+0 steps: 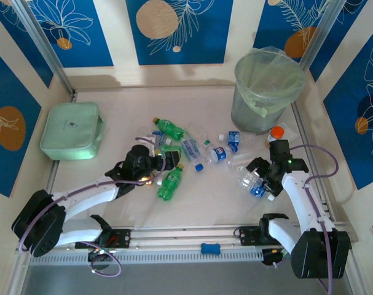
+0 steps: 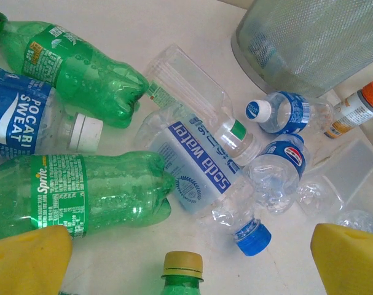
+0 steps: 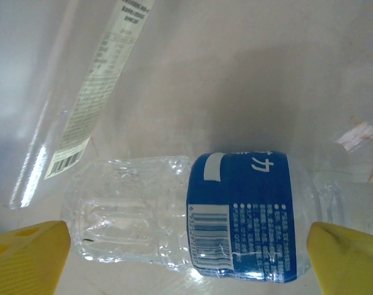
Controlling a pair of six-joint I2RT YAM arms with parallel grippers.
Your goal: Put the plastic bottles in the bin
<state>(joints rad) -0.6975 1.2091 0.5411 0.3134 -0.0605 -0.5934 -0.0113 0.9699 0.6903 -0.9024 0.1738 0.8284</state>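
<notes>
Plastic bottles lie scattered mid-table, some green (image 1: 169, 128), some clear with blue labels (image 1: 218, 153). The bin (image 1: 269, 92), a grey bucket with a pale green liner, stands at the back right, and its wall (image 2: 315, 37) shows in the left wrist view. My left gripper (image 1: 157, 175) is open over the pile. A green bottle with a yellow cap (image 2: 182, 267) lies between its yellow fingertips (image 2: 26, 261). My right gripper (image 1: 260, 181) is open too. Its fingertips (image 3: 349, 258) straddle a crushed clear bottle with a blue label (image 3: 235, 221) lying on the table.
A flat mint-green box (image 1: 71, 130) sits at the left. A white bottle with an orange cap (image 1: 276, 132) stands beside the bin's base. A clear flat plastic container (image 2: 352, 169) rests near it. Walls close in the table on three sides.
</notes>
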